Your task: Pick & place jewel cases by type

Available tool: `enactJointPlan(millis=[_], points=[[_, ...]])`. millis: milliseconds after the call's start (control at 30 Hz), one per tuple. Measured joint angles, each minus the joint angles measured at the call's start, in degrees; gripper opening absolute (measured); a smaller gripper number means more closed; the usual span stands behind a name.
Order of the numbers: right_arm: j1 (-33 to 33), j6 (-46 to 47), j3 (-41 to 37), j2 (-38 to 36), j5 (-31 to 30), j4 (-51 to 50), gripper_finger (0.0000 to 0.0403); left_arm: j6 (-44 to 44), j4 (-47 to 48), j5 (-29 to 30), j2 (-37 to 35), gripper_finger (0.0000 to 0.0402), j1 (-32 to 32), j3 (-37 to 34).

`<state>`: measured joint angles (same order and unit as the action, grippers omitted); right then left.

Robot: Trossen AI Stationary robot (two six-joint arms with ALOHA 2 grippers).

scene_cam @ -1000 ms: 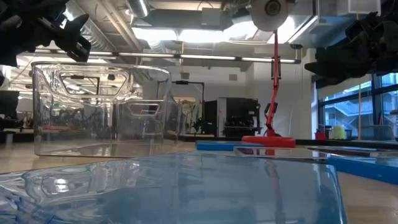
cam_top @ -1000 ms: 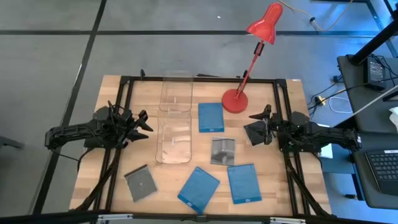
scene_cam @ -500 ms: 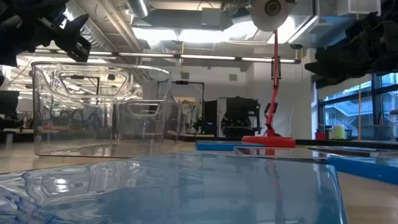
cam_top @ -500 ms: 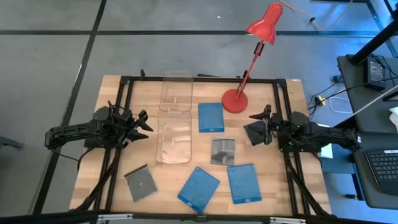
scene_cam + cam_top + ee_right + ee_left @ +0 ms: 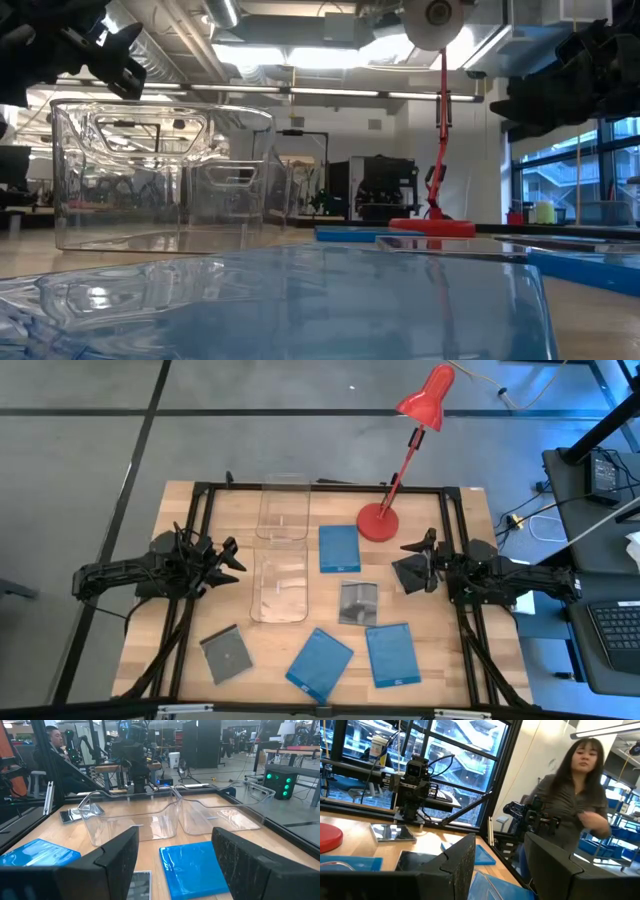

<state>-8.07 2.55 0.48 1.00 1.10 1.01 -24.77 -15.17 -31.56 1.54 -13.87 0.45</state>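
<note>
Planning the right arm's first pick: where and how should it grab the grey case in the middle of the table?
The grey case lies flat, nothing touching it. Judging by that, come straight down and pinch two opposite edges; the right pincer, open, is nearest.

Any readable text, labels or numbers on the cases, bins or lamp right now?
None can be read.
Blue case, near front right: a small pale mark at its front edge, too small to read.
Grey case, centre: shows a disc, no legible print.
Bins and lamp: no markings visible.
</note>
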Motion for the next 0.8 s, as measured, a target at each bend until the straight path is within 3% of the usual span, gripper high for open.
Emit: enactJointPlan(millis=[533,700,800], points=[[0.0,1.7,0.0,0.0,0.2,0.0,0.0255,0.0,0.0,0.0,0.0,0.0167,0.0,0.0],[0.0,25.2,0.0,0.0,5.0,3.7,0.0255,0.0,0.0,0.0,0.0,0.0167,0.0,0.0],[0.0,32.9,0.0,0.0,1.7,4.5,0.0255,0.0,0.0,0.0,0.0,0.0167,0.0,0.0]])
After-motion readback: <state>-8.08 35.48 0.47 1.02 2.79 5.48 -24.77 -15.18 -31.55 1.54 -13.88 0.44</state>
